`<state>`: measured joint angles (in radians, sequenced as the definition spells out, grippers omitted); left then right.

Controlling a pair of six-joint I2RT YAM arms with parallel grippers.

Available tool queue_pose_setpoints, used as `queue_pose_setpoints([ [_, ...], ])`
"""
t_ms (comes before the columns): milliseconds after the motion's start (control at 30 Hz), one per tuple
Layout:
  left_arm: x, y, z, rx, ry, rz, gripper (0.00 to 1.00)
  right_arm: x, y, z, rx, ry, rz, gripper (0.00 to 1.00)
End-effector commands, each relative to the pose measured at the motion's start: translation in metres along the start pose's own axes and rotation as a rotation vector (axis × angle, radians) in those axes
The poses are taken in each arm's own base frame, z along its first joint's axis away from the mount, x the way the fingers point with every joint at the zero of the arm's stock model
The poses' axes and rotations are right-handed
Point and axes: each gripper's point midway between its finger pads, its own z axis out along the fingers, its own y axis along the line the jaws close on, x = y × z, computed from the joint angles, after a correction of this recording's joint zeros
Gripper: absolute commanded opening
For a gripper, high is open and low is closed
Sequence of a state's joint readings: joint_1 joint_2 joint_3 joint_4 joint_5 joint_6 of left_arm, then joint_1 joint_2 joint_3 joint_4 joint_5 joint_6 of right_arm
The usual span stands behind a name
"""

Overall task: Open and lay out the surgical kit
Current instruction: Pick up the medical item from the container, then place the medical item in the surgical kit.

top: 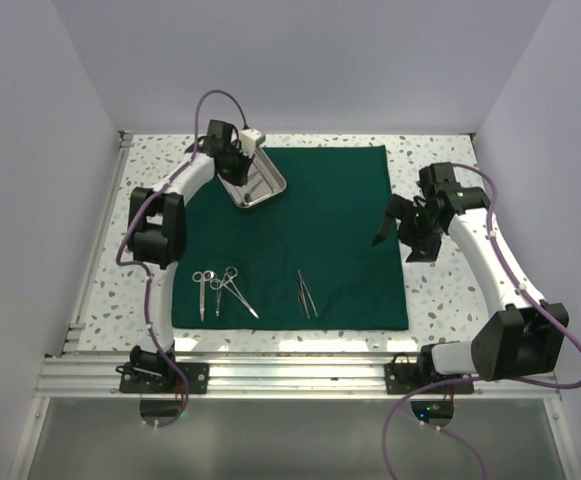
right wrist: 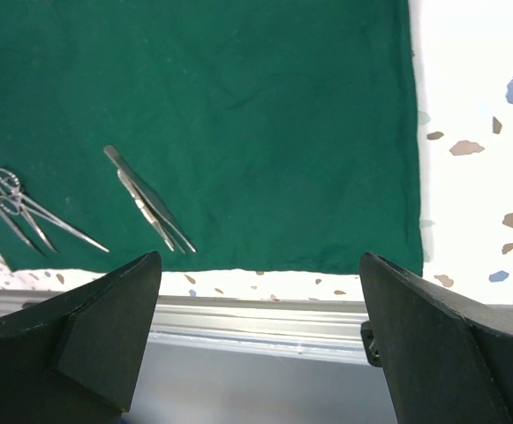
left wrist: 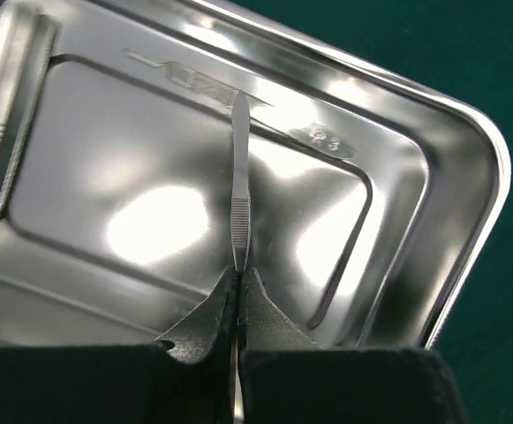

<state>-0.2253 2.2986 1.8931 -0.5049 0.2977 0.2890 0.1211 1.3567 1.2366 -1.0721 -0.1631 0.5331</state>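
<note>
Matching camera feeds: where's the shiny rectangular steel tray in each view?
Top external: shiny rectangular steel tray near the far-left corner of the dark green cloth.
Left wrist: the tray fills most of the frame, behind the left tool, which is shut on slim steel tweezers.
Right wrist: not in view.
Shared landmark: the green cloth, seen in all three views.

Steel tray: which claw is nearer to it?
Left. The left claw is over the tray, shut on a slim instrument; the right claw hangs open at the right edge of the cloth, far off.
</note>
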Motion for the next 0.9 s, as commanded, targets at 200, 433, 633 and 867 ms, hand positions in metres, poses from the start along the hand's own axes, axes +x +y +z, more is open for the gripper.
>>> queue_pose_setpoints([
  [200, -0.090, 0.016, -0.109, -0.119, -0.301, -0.384, 0.00, -0.008, 0.024, -0.009, -0.127, -0.029, -0.002, 0.99],
  [433, -0.064, -0.116, -0.137, -0.092, -0.304, -0.643, 0.00, -0.009, 0.040, -0.012, -0.221, -0.043, 0.017, 0.98],
  [633, 0.019, -0.214, -0.161, -0.134, -0.238, -0.776, 0.00, -0.007, 0.046, -0.011, -0.252, -0.043, 0.009, 0.98],
  [867, 0.107, -0.264, -0.155, -0.169, -0.135, -0.838, 0.00, 0.006, 0.043, -0.003, -0.255, -0.014, 0.004, 0.98],
])
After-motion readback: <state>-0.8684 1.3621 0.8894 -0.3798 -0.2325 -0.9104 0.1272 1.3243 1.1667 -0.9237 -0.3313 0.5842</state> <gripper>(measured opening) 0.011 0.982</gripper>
